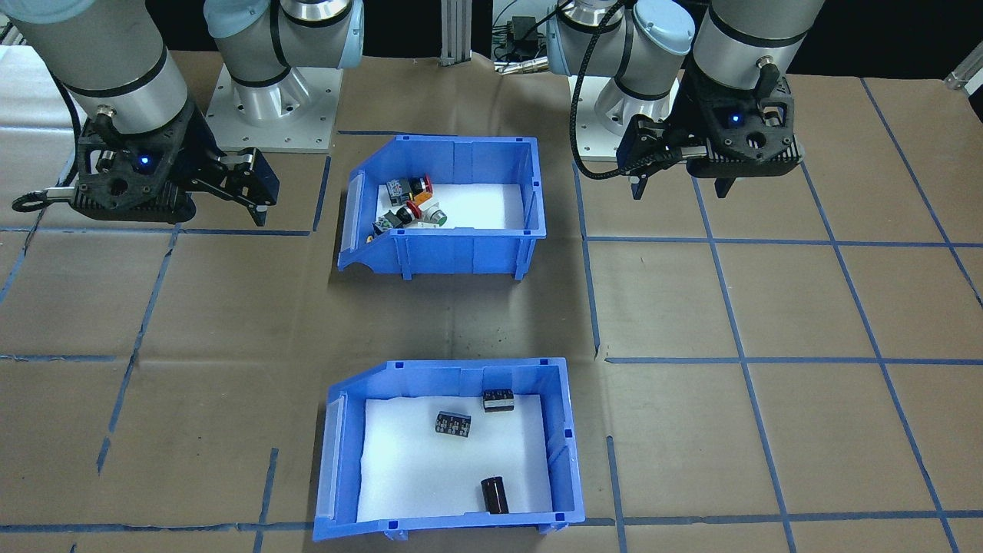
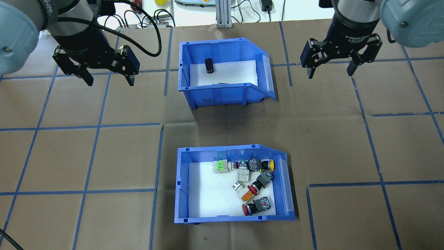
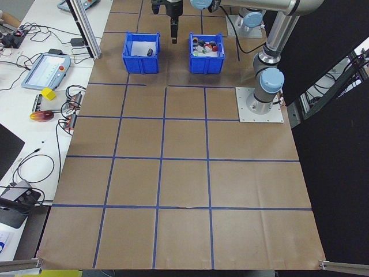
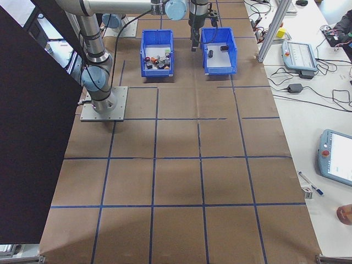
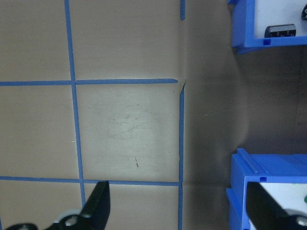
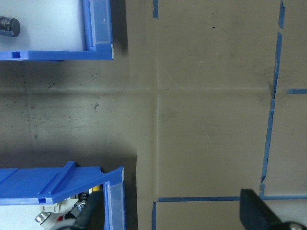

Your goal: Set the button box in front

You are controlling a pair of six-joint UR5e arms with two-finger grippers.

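1. Left end effector (image 2: 105,78) — fingers spread wide, nothing between them. It hangs above bare paper on the robot's left side of the surface (image 2: 104,156), clear of both bins.

2. Right end effector (image 2: 331,71) — likewise wide open and empty, poised over bare paper on the robot's right side, at about the same depth as its counterpart.

3. Button box (image 2: 234,184) — the blue bin with white foam liner, holding a jumble of switches with red, yellow, green and orange caps. It sits upright on the surface in the centre lane, on the robot's side of the row.

4. Other blue bin (image 2: 222,71) — holds a few small black parts and stands farther from the robot, in line with the button box and well apart from it.

5. Governing relation — both end effectors hover level with the gap between the two bins, so the button box lies back toward the robot's base and inward from each. Its open, sloped front faces the robot's right; its closed back wall faces the left.

6. Judgement — neither arm is clearly nearer; the box sits roughly midway between them. No grasp has begun.
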